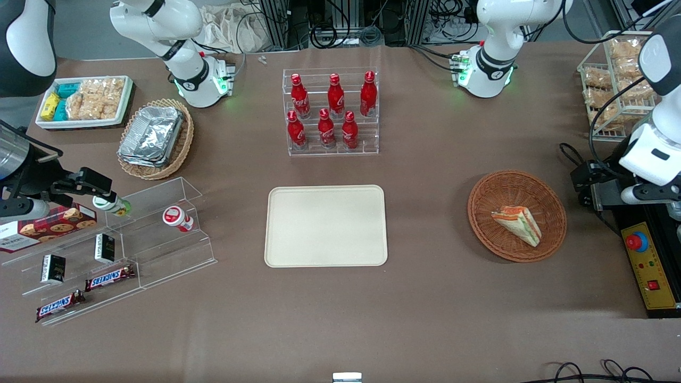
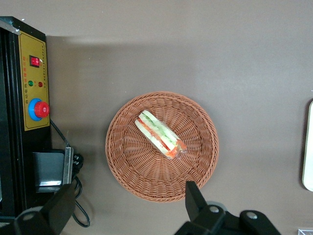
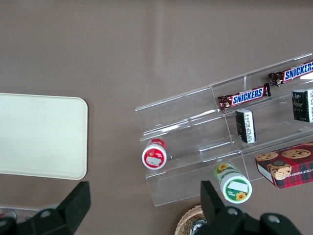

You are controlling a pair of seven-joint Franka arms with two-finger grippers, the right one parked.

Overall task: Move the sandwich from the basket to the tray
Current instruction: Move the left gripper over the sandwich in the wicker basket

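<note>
The sandwich (image 1: 517,224), a pale wedge with orange and green layers, lies in the reddish-brown wicker basket (image 1: 487,198) toward the working arm's end of the table. The cream tray (image 1: 325,225) sits flat and bare at the table's middle, a gap of brown tabletop between it and the basket. My left gripper (image 1: 589,183) hangs well above the table beside the basket, over the edge by the control box. In the left wrist view the sandwich (image 2: 160,134) rests in the basket (image 2: 129,169), and the gripper (image 2: 129,203) is open with nothing between its fingers (image 2: 194,198).
A black and yellow control box (image 1: 648,263) with a red button and a cable lies beside the basket. A rack of red bottles (image 1: 331,114) stands farther from the camera than the tray. An acrylic snack shelf (image 1: 122,250) and a tan basket of foil containers (image 1: 155,138) sit toward the parked arm's end.
</note>
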